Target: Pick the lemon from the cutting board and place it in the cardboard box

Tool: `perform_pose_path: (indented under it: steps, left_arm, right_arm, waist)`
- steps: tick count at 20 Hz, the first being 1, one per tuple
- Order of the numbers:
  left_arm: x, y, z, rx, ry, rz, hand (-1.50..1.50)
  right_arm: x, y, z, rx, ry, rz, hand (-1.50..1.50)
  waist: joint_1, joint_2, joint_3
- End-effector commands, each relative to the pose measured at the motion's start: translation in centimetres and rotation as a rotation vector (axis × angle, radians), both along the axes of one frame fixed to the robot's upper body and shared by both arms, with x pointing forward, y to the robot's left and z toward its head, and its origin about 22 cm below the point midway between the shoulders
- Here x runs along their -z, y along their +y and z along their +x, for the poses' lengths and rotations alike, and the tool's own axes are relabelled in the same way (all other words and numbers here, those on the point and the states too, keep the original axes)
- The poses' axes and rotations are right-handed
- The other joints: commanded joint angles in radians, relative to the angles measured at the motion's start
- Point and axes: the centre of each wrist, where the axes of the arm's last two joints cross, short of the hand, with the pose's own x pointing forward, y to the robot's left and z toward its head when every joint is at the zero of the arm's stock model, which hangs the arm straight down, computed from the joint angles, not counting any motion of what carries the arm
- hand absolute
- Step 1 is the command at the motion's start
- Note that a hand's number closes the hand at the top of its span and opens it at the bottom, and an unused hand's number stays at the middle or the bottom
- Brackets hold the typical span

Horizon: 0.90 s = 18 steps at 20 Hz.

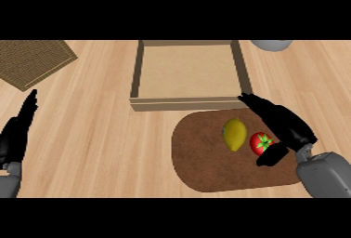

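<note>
A yellow lemon (235, 134) lies on the dark brown cutting board (205, 162), near its upper middle. Right beside it sits a red tomato (261, 143) with a green stem. My right hand (282, 124) hovers over the board's right side, fingers straight and pointing up-left toward the box, thumb lying below the tomato. It holds nothing and is just right of the lemon. The cardboard box (139, 79) stands open just behind the board, with nothing inside. My left hand (16, 135) rests open at the left edge, fingers up.
A woven brown mat (31, 60) lies at the back left corner. A grey rounded object (272, 44) peeks in at the top right beside the box. Bare wooden counter (96, 139) spreads between the left hand and the board.
</note>
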Motion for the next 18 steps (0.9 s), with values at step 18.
perform_pose_path:
  steps: [18]
  left_arm:
    - [0.6, 1.0, -0.1, -0.001, 0.010, 0.008, 0.00]
  right_arm:
    - [0.6, 7.4, -3.2, -0.047, 0.036, -0.034, -1.50]
  waist:
    - [-0.001, 0.001, 0.000]
